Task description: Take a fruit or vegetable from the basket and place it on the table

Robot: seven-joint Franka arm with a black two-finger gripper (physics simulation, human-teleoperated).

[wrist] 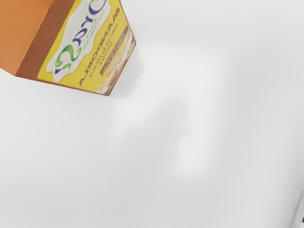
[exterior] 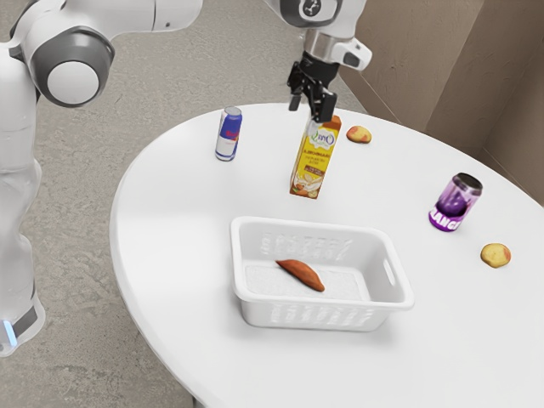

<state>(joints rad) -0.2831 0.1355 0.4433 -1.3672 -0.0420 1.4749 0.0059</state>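
The gripper [exterior: 309, 111] hangs spread and empty near the almond-drink carton [exterior: 314, 163], and at its six o'clock in the exterior view the sweet potato [exterior: 303, 275] lies inside the white basket [exterior: 263, 314], which likely keeps it from rolling.

The exterior camera's standing back beside the arm [exterior: 127, 15], looking down across the table [exterior: 170, 229]; the wrist camera's peering down, close in, from the arm's end, both catching carton [exterior: 314, 161] and table!
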